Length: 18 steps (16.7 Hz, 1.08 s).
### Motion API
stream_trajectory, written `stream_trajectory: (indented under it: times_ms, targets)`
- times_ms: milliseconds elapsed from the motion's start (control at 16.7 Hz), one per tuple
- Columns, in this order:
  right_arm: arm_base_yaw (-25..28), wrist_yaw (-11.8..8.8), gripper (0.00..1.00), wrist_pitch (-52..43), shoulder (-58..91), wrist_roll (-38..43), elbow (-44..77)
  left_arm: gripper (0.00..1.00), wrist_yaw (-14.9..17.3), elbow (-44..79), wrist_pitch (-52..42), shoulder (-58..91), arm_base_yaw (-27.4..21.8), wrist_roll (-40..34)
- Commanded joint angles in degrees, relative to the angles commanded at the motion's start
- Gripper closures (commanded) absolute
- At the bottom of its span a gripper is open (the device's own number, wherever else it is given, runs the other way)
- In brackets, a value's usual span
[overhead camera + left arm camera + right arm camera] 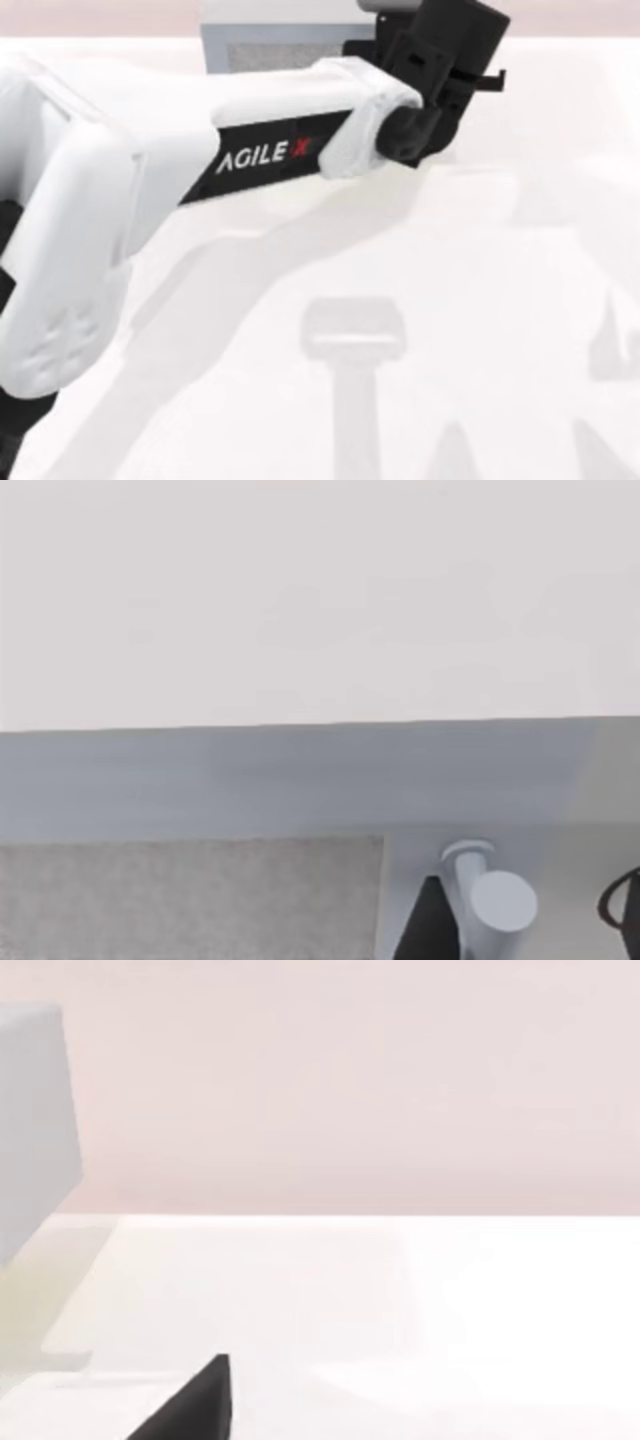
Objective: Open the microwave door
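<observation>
Overhead, the left arm stretches to the microwave; left gripper at its knob; finger state unclear; right arm unseen.

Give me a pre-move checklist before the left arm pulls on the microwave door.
1. Left pincer at the microwave front: ok, near its right end in the top view.
2. Microwave door shut: cannot tell.
3. Grip on the door: cannot tell; the left wrist view shows a silver knob close by, no contact visible.
4. Pincer opening: cannot tell.
5. Right arm out of the way: ok, absent from the top view.
6. Table in front: ok, nothing there.
</observation>
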Motion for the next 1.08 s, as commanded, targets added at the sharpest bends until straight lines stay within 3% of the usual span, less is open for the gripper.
stream_trajectory:
  times_ms: [180,240,1080]
  targets:
    - [0.0,0.0,0.0,0.0,0.0,0.0,0.0,1.0,0.0,0.0,0.0,0.0,0.0,0.0]
    - [0.0,0.0,0.0,0.0,0.0,0.0,0.0,1.0,-0.04,-2.7,-0.58,-1.35,-3.24,0.1]
    - [0.0,0.0,0.0,0.0,0.0,0.0,0.0,1.0,-1.86,-7.45,1.96,-4.6,-2.12,-1.46]
